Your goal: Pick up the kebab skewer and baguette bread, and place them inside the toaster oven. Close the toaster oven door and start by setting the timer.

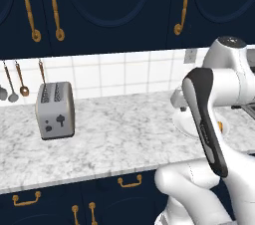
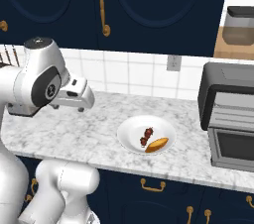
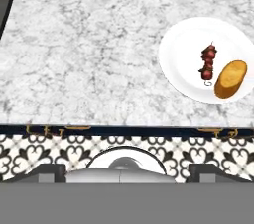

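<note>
We have not begun the real work yet. The kebab skewer (image 2: 147, 137) and the baguette bread (image 2: 157, 144) both lie side by side on the white plate (image 2: 130, 134) on the marble counter (image 2: 74, 129); the hand view shows them undisturbed, the skewer (image 3: 208, 62) just beside the bread (image 3: 230, 79). The toaster oven (image 2: 229, 114) stands at the right end of the counter, well apart from the plate, and its door (image 2: 232, 143) is open. Our gripper (image 3: 126, 168) hovers high above the counter's front edge with its fingers spread wide, holding nothing. Everything remains: load both foods, close the door and set the timer.
</note>
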Robot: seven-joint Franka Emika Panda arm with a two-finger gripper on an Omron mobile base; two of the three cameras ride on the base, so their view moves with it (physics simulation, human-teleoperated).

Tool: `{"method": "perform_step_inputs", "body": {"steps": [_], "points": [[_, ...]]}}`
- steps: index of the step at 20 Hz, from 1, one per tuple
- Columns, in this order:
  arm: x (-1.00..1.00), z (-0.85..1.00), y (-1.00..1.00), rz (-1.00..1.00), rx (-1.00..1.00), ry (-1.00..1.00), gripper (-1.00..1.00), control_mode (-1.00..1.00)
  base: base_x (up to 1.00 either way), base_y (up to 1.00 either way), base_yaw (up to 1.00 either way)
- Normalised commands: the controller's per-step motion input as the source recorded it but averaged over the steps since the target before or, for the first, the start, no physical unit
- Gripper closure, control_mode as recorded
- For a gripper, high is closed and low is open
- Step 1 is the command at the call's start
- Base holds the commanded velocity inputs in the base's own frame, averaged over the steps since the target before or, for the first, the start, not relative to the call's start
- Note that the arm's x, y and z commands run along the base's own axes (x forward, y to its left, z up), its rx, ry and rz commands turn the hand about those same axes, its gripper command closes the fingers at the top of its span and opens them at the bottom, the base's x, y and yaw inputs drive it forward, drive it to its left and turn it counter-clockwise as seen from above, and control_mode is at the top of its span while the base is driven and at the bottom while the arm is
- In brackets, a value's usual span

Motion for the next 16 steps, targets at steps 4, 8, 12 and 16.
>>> {"method": "perform_step_inputs", "body": {"steps": [4, 8, 12, 16], "points": [[-0.09, -0.04, 0.0, 0.0, 0.0, -0.04, -1.0, -1.0, 0.0, 0.0, 0.0], [0.0, 0.0, 0.0, 0.0, 0.0, 0.0, -1.0, 1.0, -0.06, -0.3, -0.02], [0.0, 0.0, 0.0, 0.0, 0.0, 0.0, -1.0, 1.0, -0.16, -1.0, -0.07], [0.0, 0.0, 0.0, 0.0, 0.0, 0.0, -1.0, 1.0, 0.0, -1.0, -0.01]]}}
